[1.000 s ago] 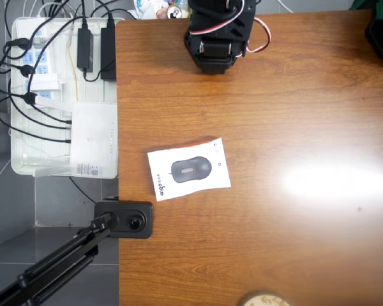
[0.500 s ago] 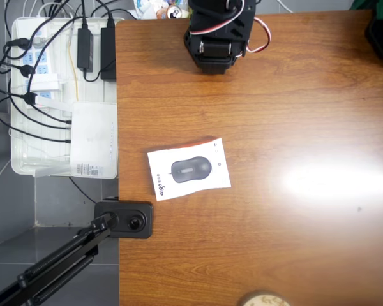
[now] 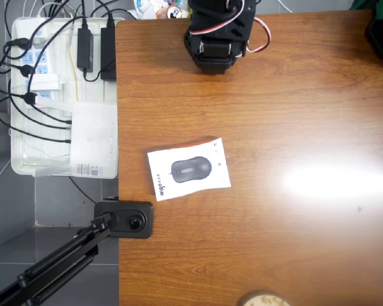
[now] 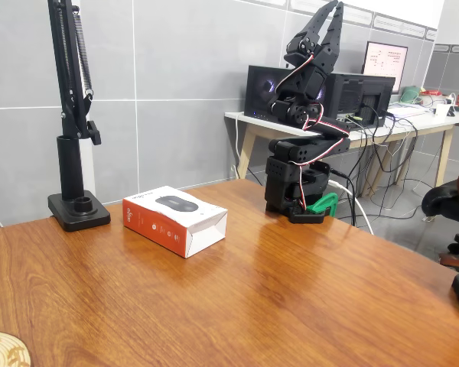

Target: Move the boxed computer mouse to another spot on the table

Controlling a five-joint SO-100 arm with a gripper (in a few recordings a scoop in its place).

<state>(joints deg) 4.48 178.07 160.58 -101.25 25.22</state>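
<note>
White cardboard with orange-red sides, the boxed computer mouse lies flat on the table, toward the left edge in the overhead view, just up and right of the black camera clamp fixed to that edge and to the right of the white tray of power strips beside the table. Nothing touches it. The arm stands folded at its base at the far edge, well apart from the box, with the gripper raised high and pointing up; in the fixed view its fingers lie close together, with at most a narrow gap, and they hold nothing. By my reading the task has not begun: the step in hand is the first reach. The next move calls for unfolding the arm, bringing the gripper down over the box and spreading the fingers enough to span it. In the overhead view the box's long axis runs roughly left to right, tilted slightly so its right end sits higher in the picture; the printed mouse lies along that axis and the small logo text sits near the left end. Gripping across the short side looks the easier choice, so the wrist would probably need turning to line up with that tilt.
</note>
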